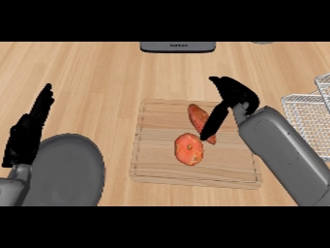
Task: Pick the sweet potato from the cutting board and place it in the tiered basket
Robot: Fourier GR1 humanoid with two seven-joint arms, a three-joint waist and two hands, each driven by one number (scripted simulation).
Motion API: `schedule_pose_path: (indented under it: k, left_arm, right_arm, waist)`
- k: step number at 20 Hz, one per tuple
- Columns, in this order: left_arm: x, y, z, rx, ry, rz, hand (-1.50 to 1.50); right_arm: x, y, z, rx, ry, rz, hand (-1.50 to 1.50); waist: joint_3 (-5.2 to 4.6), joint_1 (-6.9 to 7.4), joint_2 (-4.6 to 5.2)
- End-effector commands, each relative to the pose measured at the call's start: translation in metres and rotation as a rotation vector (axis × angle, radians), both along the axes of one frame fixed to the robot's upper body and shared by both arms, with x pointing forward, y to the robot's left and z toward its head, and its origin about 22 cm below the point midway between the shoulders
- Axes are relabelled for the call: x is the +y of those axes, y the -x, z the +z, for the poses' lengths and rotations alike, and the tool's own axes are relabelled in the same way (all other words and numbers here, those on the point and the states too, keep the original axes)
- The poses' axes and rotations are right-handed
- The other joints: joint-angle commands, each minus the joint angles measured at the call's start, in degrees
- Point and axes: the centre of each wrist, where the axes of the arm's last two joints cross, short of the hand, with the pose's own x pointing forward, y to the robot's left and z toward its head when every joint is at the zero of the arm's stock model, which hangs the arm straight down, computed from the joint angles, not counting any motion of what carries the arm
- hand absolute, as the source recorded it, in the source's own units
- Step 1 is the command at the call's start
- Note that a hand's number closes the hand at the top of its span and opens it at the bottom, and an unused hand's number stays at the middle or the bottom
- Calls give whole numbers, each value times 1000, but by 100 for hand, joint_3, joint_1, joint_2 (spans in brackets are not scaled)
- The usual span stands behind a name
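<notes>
progress: grasp, lift and placing all left to do. sweet potato (197, 116) lies on the board (157, 164), far of a round red fruit (188, 149). my right hand (232, 96) hangs just right of it, fingers straight, not curled round it. left hand (26, 135) rests spread at left. basket (314, 123) stands at right. i cannot read the writing on the far grey item (178, 46).
</notes>
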Motion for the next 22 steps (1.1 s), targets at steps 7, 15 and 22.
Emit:
schedule_pose_path:
  k: [7, 15, 22]
  left_arm:
    - [0, 1, -14, 2, -10, 1, 0]
    - [5, -16, -2, -8, -14, 10, 0]
    - [-12, -8, 23, 1, -3, -9, 0]
  right_arm:
    - [43, 11, -30, 97, 71, -51, -150]
    - [4, 1, -36, 117, 78, -44, -150]
    - [31, -3, -55, 169, 35, -38, -150]
  waist:
    - [-1, 23, 11]
    - [0, -16, 14]
    - [3, 25, 9]
